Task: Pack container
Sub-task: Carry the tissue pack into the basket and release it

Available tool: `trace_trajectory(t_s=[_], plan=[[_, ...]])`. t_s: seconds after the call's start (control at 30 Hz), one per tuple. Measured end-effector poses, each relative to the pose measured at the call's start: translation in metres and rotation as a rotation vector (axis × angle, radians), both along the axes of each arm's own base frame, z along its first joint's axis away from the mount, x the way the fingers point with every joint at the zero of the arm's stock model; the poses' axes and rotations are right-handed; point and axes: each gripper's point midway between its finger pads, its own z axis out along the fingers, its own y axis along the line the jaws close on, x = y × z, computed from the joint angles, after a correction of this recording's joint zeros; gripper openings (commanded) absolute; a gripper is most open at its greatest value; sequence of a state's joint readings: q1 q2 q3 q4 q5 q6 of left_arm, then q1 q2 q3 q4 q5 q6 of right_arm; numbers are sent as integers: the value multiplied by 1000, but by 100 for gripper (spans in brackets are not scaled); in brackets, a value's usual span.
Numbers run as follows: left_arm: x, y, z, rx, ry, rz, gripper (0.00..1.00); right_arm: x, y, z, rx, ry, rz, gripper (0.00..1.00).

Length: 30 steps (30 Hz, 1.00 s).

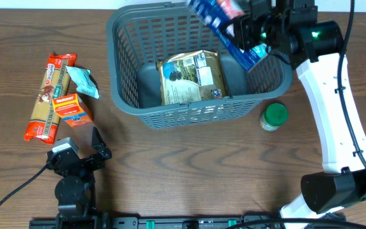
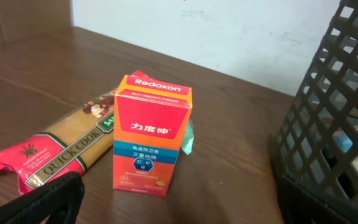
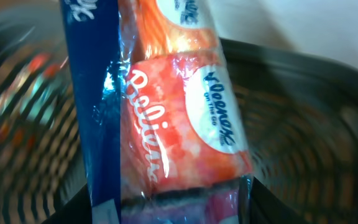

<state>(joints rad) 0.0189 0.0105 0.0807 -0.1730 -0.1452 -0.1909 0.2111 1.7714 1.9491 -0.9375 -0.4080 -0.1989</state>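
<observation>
- Container (image 1: 189,116): a dark grey lattice basket on the table (image 1: 189,172), far of centre. Its open top faces up and its long axis runs left to right, the right end turned slightly farther away.
- Contents: one olive-brown bag (image 1: 192,76) lies flat on the solid floor, label up, near the basket's middle; the left part of the floor is bare.
- Right gripper (image 1: 250,28): above the basket's far right corner, closed on a blue and red tissue pack (image 1: 218,16). The pack is held in the air over the rim, slanting from far left to near right. In the right wrist view the tissue pack (image 3: 173,112) fills the frame and the basket wall (image 3: 316,93) is blurred behind it.
- Left gripper (image 1: 88,143): near left, well above the table, spread apart and holding nothing; both fingers show in its wrist view.
- Left of the basket, well apart from it: a pasta packet (image 1: 46,95), an orange box (image 1: 73,109) touching the packet, and a teal sachet (image 1: 84,81).
- A green-lidded jar (image 1: 274,116) stands just beside the basket's near right corner.
</observation>
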Motion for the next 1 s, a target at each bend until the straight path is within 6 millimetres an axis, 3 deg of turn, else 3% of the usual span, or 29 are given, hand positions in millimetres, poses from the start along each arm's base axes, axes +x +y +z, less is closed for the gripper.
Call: trace_trajectory(t_s=[0.17, 0.4, 0.73, 0.77, 0.8, 0.83, 0.87, 1.0], plan=[[0, 0, 0, 0, 0, 0, 98, -21, 18, -2, -79, -100, 283, 39], [0, 0, 0, 0, 0, 0, 98, -46, 20, -16, -193, -160, 524, 36], [0, 0, 0, 0, 0, 0, 99, -61, 20, -22, -290, -262, 722, 43], [0, 0, 0, 0, 0, 0, 99, -62, 20, -23, -295, -265, 732, 46], [0, 0, 0, 0, 0, 0, 99, -63, 20, -23, -300, -268, 741, 57], [0, 0, 0, 0, 0, 0, 98, -64, 20, -24, -299, -267, 746, 85], [0, 0, 0, 0, 0, 0, 99, -64, 21, -23, -295, -270, 750, 99], [0, 0, 0, 0, 0, 0, 98, -56, 25, -11, -264, -310, 715, 99]])
